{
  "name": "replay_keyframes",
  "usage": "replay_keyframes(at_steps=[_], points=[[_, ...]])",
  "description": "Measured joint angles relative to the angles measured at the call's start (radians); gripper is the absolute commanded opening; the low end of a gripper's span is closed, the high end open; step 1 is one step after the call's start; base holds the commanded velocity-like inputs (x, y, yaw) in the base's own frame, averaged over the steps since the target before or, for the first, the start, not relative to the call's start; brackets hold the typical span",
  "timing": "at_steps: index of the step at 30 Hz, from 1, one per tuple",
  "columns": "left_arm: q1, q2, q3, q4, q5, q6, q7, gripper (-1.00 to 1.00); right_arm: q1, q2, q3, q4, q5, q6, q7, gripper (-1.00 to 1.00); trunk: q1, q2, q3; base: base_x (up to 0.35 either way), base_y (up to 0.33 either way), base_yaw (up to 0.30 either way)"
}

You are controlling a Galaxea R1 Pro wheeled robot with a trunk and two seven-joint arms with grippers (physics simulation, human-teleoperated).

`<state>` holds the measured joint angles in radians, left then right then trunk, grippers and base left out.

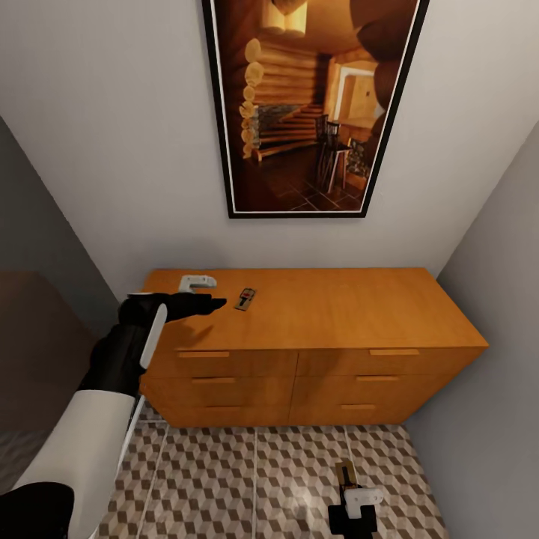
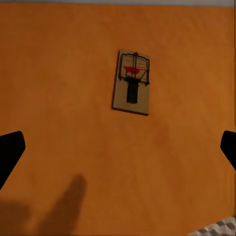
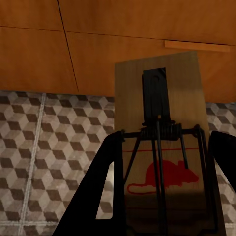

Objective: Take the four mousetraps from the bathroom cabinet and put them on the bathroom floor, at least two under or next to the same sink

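The orange-brown cabinet [image 1: 337,314] stands against the back wall. One mousetrap [image 1: 245,299] lies flat on its top, left of centre. My left gripper [image 1: 218,303] hovers over the top just left of that trap. The left wrist view shows the same mousetrap [image 2: 132,82] ahead of the left gripper [image 2: 118,150], whose fingertips [image 2: 10,150] are spread wide and hold nothing. Low over the cube-patterned bathroom floor [image 1: 224,479], my right gripper [image 1: 349,490] is shut on a second mousetrap [image 1: 345,471]. That mousetrap [image 3: 160,142], printed with a red mouse, sits between the fingers [image 3: 96,196]. The sink is out of view.
A large framed picture [image 1: 311,105] hangs on the wall above the cabinet. Grey walls close in on both sides of the narrow alcove, and a dark brown surface [image 1: 37,337] lies at the left. Drawer fronts with bar handles [image 3: 196,46] face the right gripper.
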<state>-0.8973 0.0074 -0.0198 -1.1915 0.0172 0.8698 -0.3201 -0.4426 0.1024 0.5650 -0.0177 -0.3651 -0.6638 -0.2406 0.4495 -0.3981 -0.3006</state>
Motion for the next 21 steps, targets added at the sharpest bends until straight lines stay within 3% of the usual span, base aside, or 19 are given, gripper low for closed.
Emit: replay_keyframes(at_steps=[5,8,21], points=[[0.001,0.000,-0.061,0.007,-0.002,0.000,0.001,1.00,0.000,0.000,0.000,0.000,0.000,0.000,0.000,-1.00,0.000,0.000,0.000,0.000,0.000,0.000],[0.001,0.000,-0.079,0.008,-0.004,0.000,0.001,1.00,0.000,0.000,0.000,0.000,0.000,0.000,0.000,-1.00,0.000,0.000,0.000,0.000,0.000,0.000],[0.001,0.001,-0.088,0.010,-0.005,0.000,0.001,1.00,0.000,0.000,0.000,0.000,0.000,0.000,0.000,-1.00,0.000,0.000,0.000,0.000,0.000,0.000]])
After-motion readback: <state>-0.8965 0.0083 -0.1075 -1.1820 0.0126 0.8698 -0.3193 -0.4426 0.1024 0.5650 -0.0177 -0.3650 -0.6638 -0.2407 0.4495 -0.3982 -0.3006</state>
